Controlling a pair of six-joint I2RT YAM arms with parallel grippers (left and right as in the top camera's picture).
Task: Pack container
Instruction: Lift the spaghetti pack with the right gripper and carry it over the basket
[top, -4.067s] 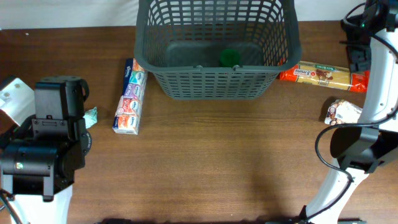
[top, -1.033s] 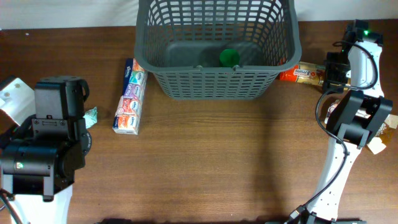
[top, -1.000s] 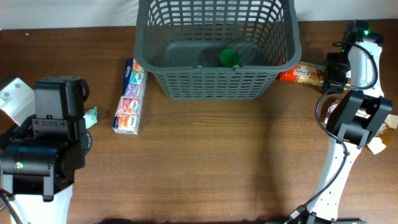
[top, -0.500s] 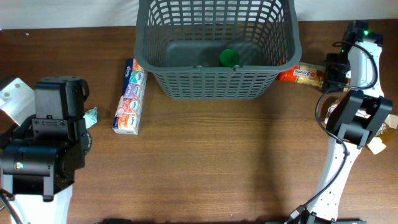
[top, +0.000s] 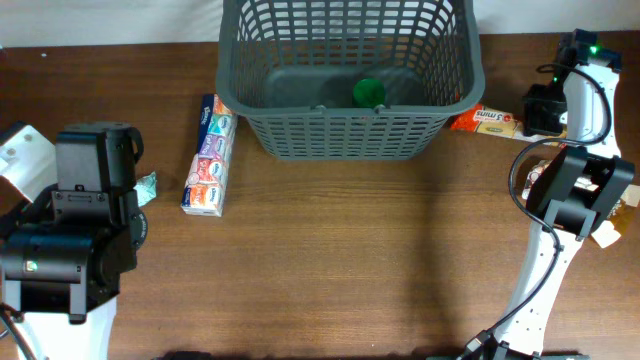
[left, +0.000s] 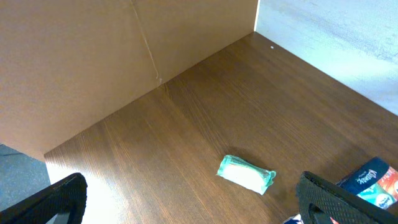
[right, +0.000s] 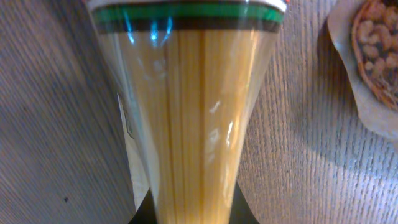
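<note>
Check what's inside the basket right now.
One small green item sits on the floor of the basket, near the front wall. Nothing else shows inside. The floor strip just behind the front rim is covered.

Worktop (top: 330, 260): dark brown wood grain, matte. White wall (top: 100, 20) beyond far edge. Left wrist view: plain brown panel (left: 93, 50) standing along worktop edge; grey floor (left: 15, 168) in lower-left corner; bright glare on worktop at lower left.
</note>
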